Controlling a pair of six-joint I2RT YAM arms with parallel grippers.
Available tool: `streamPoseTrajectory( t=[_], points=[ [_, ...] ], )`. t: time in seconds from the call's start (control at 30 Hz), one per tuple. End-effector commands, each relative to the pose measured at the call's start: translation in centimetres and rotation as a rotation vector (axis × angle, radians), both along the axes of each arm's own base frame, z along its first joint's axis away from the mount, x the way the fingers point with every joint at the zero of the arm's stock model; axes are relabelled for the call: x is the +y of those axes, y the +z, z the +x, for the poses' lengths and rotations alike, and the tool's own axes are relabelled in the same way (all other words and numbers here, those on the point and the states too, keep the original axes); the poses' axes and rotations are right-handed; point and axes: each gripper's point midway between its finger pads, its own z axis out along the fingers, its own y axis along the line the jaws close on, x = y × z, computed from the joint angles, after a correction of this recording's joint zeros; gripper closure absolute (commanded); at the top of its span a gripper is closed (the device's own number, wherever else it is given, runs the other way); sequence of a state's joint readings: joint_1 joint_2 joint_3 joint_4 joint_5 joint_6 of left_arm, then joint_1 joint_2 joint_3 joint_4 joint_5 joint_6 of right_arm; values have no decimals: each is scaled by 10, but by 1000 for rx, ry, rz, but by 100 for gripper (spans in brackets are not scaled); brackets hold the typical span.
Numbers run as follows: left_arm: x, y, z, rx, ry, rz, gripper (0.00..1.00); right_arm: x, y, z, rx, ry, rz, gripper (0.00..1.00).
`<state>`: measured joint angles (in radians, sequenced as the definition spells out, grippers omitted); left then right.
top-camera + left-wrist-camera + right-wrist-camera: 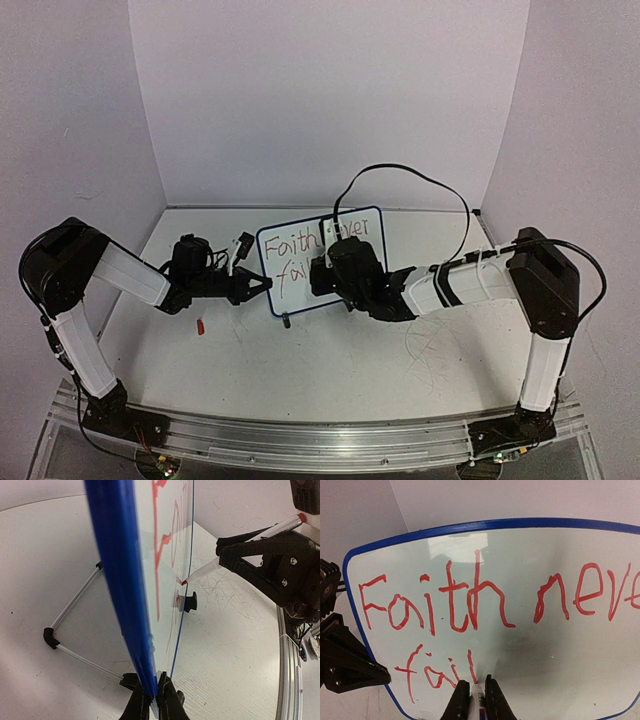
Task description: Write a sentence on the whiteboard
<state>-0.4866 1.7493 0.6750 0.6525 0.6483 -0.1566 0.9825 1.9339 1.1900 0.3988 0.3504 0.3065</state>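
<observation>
The board [300,298] stands upright in the middle of the surface [330,380]. The left jaws pinch the lower part of its left edge, pressed onto the blue frame. The right jaws pinch a marker [479,701], whose tip touches the board's face low down, at the end of the second line. The sentence [476,600], in red, shows "Faith neve" up to the right wrist view's border, with "fail" beneath. A small red piece [200,325] lies on the surface near the left arm, apart from the board.
</observation>
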Motion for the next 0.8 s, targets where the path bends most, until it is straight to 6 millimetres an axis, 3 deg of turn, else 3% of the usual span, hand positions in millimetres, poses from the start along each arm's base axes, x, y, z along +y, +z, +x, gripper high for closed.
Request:
streamPoseTrajectory(
  t=[0.0, 0.77],
  points=[
    [7, -8, 9, -22, 52, 70, 100, -4, -14, 1, 15, -20, -17, 100],
    [6, -9, 9, -22, 48, 72, 100, -8, -16, 4, 4, -35, -81, 100]
  ],
)
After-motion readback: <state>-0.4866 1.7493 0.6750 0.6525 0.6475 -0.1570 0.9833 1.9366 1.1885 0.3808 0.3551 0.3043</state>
